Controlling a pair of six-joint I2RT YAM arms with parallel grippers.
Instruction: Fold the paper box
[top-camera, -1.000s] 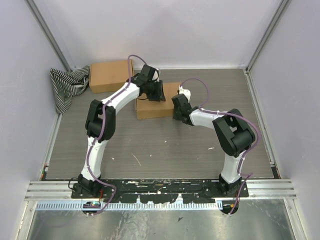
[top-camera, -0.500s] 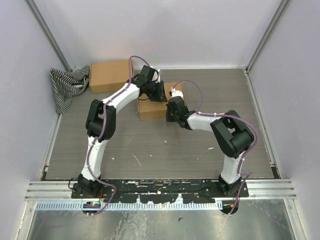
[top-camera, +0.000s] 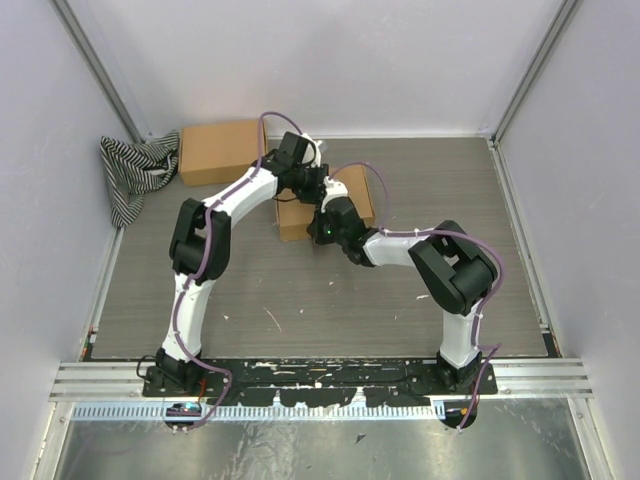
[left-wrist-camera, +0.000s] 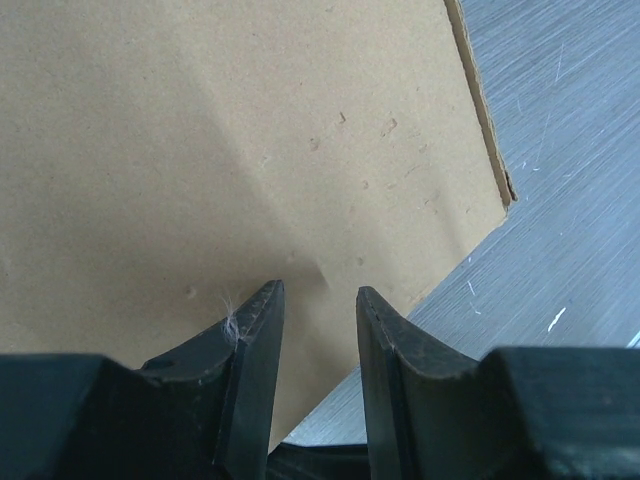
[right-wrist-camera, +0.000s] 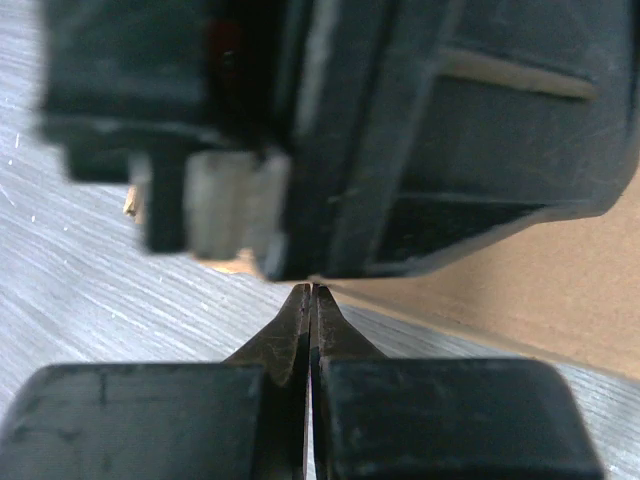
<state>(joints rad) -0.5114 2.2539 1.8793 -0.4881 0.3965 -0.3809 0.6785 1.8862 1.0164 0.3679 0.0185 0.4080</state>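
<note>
A: Paper box (top-camera: 292, 222) location rn?
B: Middle of table (top-camera: 300, 300), lying flat, partly tucked under both wrists. Directly under left gripper (left-wrist-camera: 318, 296), w/ a box corner just to the right of the tips.
A: Gripper states?
B: Left: parted a bit, nothing btwn. Right gripper (right-wrist-camera: 310, 292): pinched together, empty afaict, tips near box edge, left wrist housing (right-wrist-camera: 430, 150) right in front.

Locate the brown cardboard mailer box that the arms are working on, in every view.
Top external: plain brown cardboard paper box, centre-back of the grey table, partly hidden.
Left wrist: fills the upper left.
Right wrist: brown strip at the right edge.
Shared landmark: the table surface beside it.
</note>
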